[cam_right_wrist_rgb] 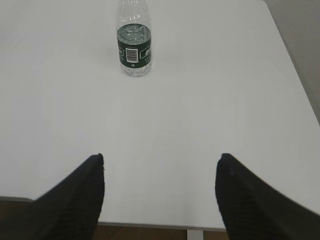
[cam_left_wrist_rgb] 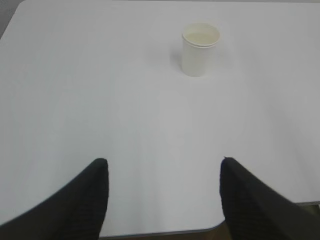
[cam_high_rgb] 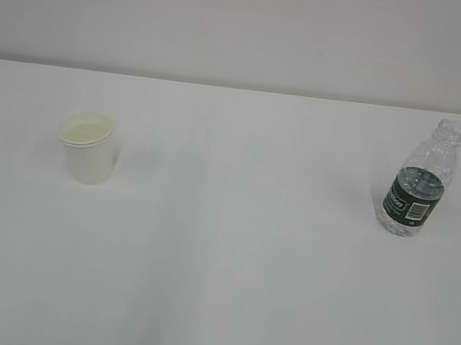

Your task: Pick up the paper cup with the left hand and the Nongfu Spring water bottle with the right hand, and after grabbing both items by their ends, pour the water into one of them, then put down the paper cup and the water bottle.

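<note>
The white paper cup (cam_high_rgb: 87,148) stands upright on the left of the white table; in the left wrist view the paper cup (cam_left_wrist_rgb: 200,49) sits far ahead of my left gripper (cam_left_wrist_rgb: 164,162), which is open and empty near the table's front edge. The capless Nongfu Spring water bottle (cam_high_rgb: 420,182) with its dark green label stands upright on the right. In the right wrist view the bottle (cam_right_wrist_rgb: 134,41) is well ahead and left of my right gripper (cam_right_wrist_rgb: 161,157), also open and empty. Neither gripper shows in the exterior view. Some water fills the bottle's lower part.
The white table (cam_high_rgb: 217,273) ends at a front edge (cam_left_wrist_rgb: 165,232) just under my left gripper and a front edge (cam_right_wrist_rgb: 150,225) under my right gripper. Its right side edge (cam_right_wrist_rgb: 295,65) runs beyond the bottle. A pale wall (cam_high_rgb: 250,22) rises behind the table.
</note>
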### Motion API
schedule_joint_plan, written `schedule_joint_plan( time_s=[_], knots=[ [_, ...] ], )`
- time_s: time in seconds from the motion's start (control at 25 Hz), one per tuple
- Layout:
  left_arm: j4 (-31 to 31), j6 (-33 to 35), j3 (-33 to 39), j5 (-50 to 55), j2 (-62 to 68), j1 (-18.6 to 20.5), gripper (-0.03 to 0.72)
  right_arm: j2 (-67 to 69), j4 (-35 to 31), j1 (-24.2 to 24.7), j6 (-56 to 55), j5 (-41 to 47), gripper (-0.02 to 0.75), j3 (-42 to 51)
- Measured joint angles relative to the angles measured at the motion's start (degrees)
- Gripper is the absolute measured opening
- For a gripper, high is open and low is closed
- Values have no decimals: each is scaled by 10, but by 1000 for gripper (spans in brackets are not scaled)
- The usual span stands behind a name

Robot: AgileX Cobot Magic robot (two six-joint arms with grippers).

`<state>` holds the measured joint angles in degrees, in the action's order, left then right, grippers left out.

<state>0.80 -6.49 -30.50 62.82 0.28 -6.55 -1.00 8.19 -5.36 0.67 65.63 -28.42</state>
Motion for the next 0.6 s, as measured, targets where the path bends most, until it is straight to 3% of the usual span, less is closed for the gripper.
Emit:
schedule_joint_plan(
  time_s=[0.6],
  knots=[
    [-1,0,0,0,0,0,498,0,0,0,-1,0,519,0]
  ],
)
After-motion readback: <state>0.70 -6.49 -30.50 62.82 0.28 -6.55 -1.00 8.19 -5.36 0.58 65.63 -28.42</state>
